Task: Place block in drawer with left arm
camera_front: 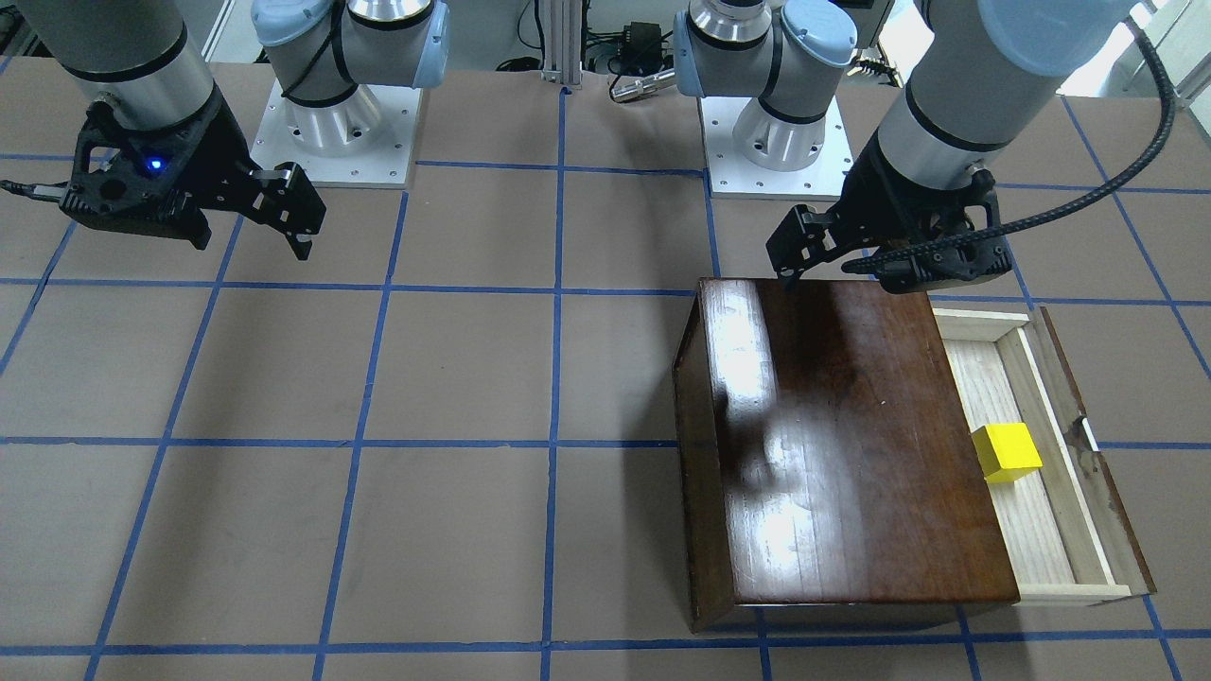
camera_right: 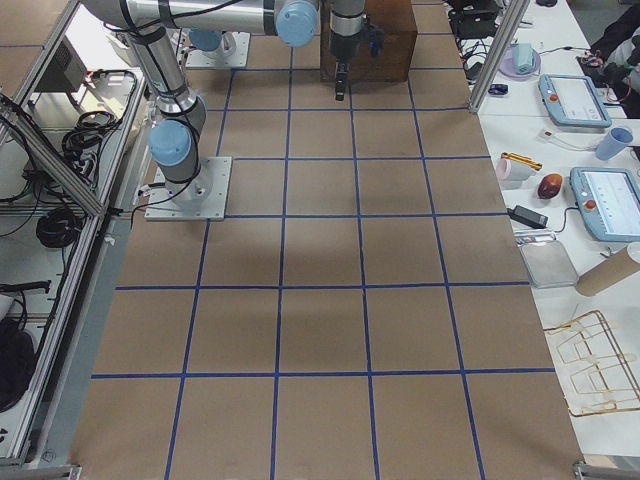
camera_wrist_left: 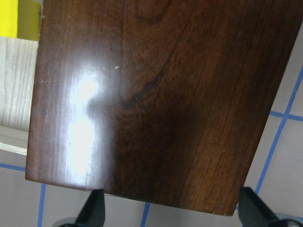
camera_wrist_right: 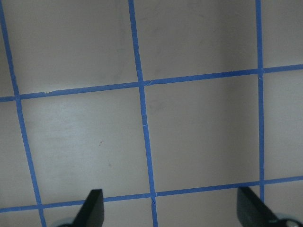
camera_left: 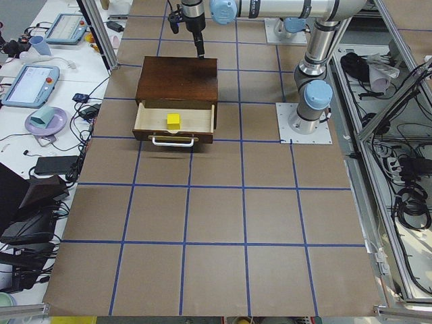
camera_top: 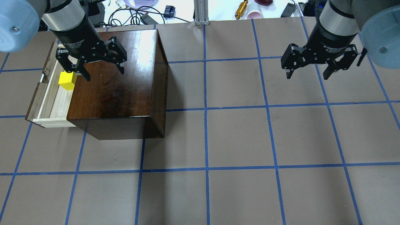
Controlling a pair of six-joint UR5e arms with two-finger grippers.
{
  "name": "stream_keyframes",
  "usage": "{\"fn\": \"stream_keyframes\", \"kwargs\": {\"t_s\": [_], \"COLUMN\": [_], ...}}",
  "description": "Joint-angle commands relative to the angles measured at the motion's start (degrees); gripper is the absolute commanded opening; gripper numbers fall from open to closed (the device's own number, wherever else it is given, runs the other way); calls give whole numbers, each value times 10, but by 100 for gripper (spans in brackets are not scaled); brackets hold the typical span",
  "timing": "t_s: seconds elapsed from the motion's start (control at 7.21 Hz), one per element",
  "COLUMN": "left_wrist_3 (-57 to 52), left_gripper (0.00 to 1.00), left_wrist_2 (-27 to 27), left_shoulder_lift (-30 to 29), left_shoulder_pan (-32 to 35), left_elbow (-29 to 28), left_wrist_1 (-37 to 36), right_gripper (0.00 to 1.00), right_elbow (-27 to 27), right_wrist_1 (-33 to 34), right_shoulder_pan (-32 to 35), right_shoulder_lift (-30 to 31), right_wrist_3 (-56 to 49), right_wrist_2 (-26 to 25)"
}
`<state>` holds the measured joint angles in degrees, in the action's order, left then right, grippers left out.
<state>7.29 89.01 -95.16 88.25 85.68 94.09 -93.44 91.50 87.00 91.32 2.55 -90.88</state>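
Note:
The yellow block (camera_front: 1006,452) rests on the floor of the open drawer (camera_front: 1045,539), which is pulled out of the dark-brown cabinet (camera_front: 833,435). From overhead the block (camera_top: 67,80) lies in the drawer (camera_top: 51,104) close to the cabinet's edge. My left gripper (camera_top: 104,74) hovers open and empty over the cabinet top (camera_top: 118,84), beside and above the block. Its wrist view looks down on the glossy top (camera_wrist_left: 156,104), with a corner of the block (camera_wrist_left: 16,19) at upper left. My right gripper (camera_top: 307,76) hangs open and empty over bare table.
The drawer's white handle (camera_left: 173,142) points away from the cabinet toward the table's end. Blue tape lines (camera_top: 205,109) grid the brown table. Cables, a cup and tools lie beyond the far edge (camera_top: 200,18). Both arm bases (camera_front: 331,123) stand on the robot's side.

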Motion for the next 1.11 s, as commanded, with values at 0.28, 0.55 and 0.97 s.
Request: {"fn": "stream_keyframes", "kwargs": {"t_s": [0.28, 0.55, 0.97], "left_wrist_3": [-84, -83, -72], "left_gripper": [100, 100, 100], "left_wrist_2": [42, 22, 1], "left_shoulder_lift": [16, 20, 24], "left_shoulder_pan": [3, 0, -9], "left_elbow": [34, 51, 51], "left_wrist_1": [-31, -33, -37], "right_gripper": [100, 100, 100], "right_elbow": [0, 0, 0], "right_wrist_1": [0, 0, 0], "right_shoulder_pan": [0, 0, 0], "right_shoulder_lift": [0, 0, 0], "right_wrist_3": [0, 0, 0], "right_wrist_2": [0, 0, 0]}}
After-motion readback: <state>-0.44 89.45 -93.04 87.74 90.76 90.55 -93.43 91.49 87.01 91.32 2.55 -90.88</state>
